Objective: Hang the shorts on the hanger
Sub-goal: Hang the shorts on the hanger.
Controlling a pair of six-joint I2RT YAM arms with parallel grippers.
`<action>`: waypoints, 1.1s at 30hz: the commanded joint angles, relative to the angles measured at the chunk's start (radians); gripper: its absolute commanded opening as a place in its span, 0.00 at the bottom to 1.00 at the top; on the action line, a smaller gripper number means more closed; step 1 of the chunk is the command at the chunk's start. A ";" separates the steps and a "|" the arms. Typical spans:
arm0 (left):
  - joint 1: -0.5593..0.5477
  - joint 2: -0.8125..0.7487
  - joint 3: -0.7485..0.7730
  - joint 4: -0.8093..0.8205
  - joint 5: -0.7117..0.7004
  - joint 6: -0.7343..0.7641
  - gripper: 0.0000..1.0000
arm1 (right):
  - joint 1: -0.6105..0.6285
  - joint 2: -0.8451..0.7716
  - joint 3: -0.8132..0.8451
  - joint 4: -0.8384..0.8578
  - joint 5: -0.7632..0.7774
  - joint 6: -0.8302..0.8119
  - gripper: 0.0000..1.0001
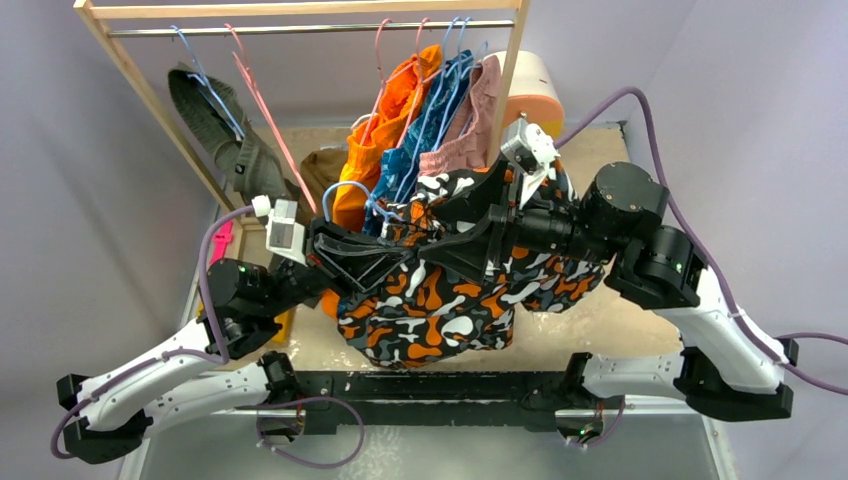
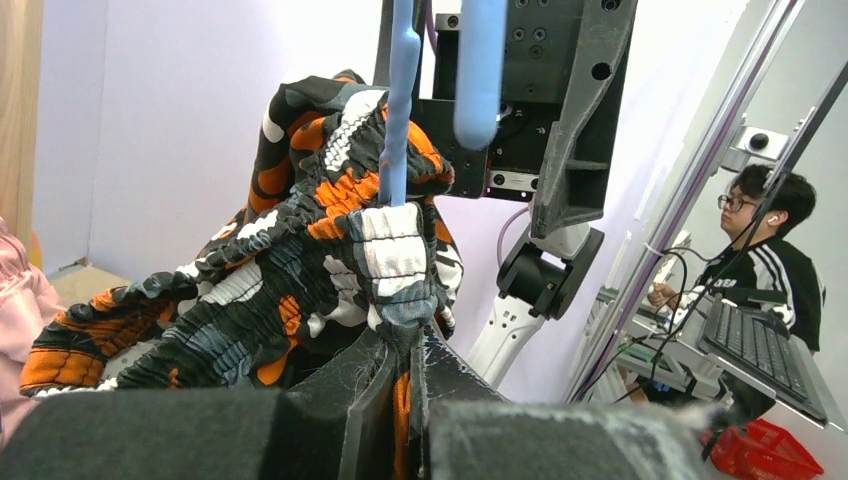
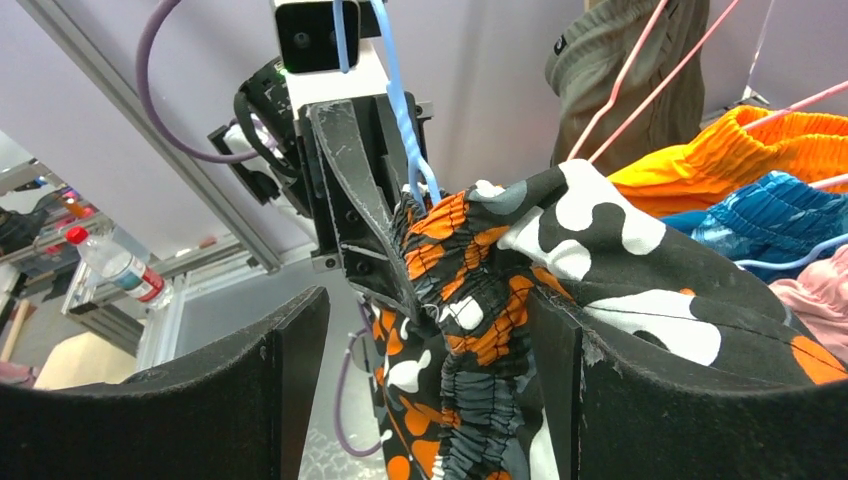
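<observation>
Nearest the arm bases, the soft fabric shorts (image 1: pixel 430 300) with the blotchy orange, black, grey and white print hang in a loose bundle above the sandy table (image 1: pixel 590 330), carried between the two arms. The left gripper (image 2: pixel 408 350) is clamped tight on the elastic waistband, right where the thin light-blue wire hanger (image 2: pixel 401 120) meets the cloth. Whether the wire itself is pinched cannot be told. The right gripper (image 3: pixel 430 340) stands wide open and holds nothing; gathered waistband fabric lies between its fingers and against one of them.

Assessment: the shorts are light and limp, prone to sag and bunch. The ribbed waistband offers the firmest purchase. The hanger looks thin and springy, and is likely to swing.

Farther back, a wooden rack with a metal rail (image 1: pixel 300 27) carries plain orange shorts (image 1: pixel 385 130), a blue garment (image 1: pixel 430 120) and dusty-pink shorts (image 1: pixel 475 120).
</observation>
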 commanded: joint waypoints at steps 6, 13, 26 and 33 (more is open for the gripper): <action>-0.001 -0.043 -0.013 0.125 -0.003 -0.012 0.00 | 0.002 -0.140 -0.026 0.160 -0.038 -0.049 0.76; 0.000 -0.056 -0.016 0.070 0.069 -0.044 0.00 | 0.002 -0.101 0.073 0.105 0.042 -0.086 0.76; 0.000 -0.027 0.069 -0.200 0.205 -0.025 0.00 | 0.003 0.088 0.231 -0.083 -0.087 -0.195 0.73; -0.001 -0.014 0.106 -0.246 0.224 0.007 0.00 | 0.002 0.129 0.216 -0.153 -0.156 -0.218 0.68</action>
